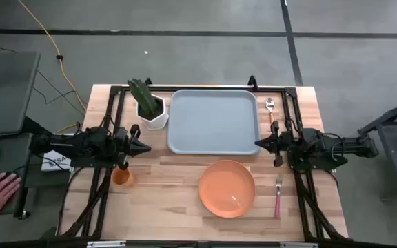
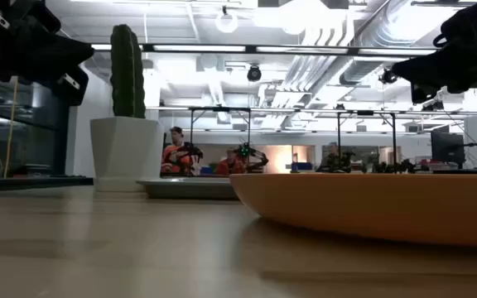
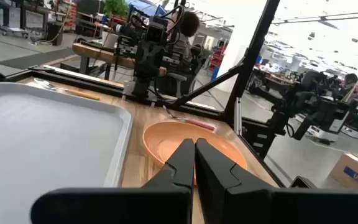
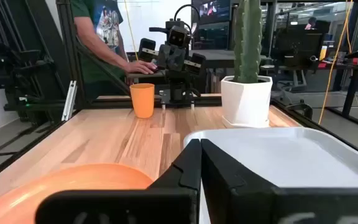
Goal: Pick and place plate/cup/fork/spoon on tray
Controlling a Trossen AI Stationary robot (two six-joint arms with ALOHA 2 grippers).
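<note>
Right of the plate (image 1: 227, 188), fork (image 1: 278, 195) lengthwise, tines toward tray (image 1: 214, 121), both grippers' fingers closed, empty.

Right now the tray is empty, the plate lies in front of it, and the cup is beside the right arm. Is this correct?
Not quite: the cup is beside the left arm, as the high view shows. The tray is empty, and the plate lies in front of it.

Plate (image 2: 371, 207) cut off by right edge in low view, hiding most of tray (image 2: 190, 188) behind it. Cup (image 1: 121, 177) partly covered by left gripper (image 1: 146, 147) from above. Spoon (image 3: 67, 91) blurred, bowl indistinct. Person (image 4: 101, 28) cut off above shoulders.
</note>
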